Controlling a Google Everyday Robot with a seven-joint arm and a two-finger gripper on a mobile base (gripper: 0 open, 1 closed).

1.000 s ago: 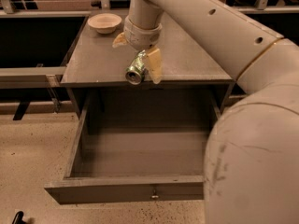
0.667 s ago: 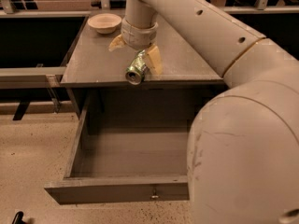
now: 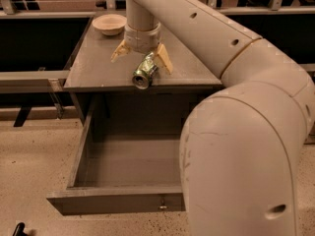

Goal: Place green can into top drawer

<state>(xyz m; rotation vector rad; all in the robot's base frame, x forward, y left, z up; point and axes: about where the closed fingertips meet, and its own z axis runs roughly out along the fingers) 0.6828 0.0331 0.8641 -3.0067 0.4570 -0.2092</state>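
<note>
My gripper [image 3: 142, 57] hangs over the front part of the cabinet top [image 3: 93, 73], its two beige fingers [image 3: 164, 59] spread either side of the green can [image 3: 144, 73]. It is not yet shut on the can, which lies tilted with its shiny round end towards the camera, just behind the cabinet's front edge. The top drawer [image 3: 118, 200] is pulled out wide below, with a small metal knob on its front panel. Its inside shows nothing in it. My arm hides the drawer's right part.
A beige bowl [image 3: 109, 23] stands at the back left of the cabinet top. My large arm shell [image 3: 246, 156] fills the right foreground. A grey rail [image 3: 29, 77] runs off to the left. The floor is speckled.
The gripper has shifted slightly left over the cabinet's front edge. The near arm shell has swung left and fills more of the right foreground.
</note>
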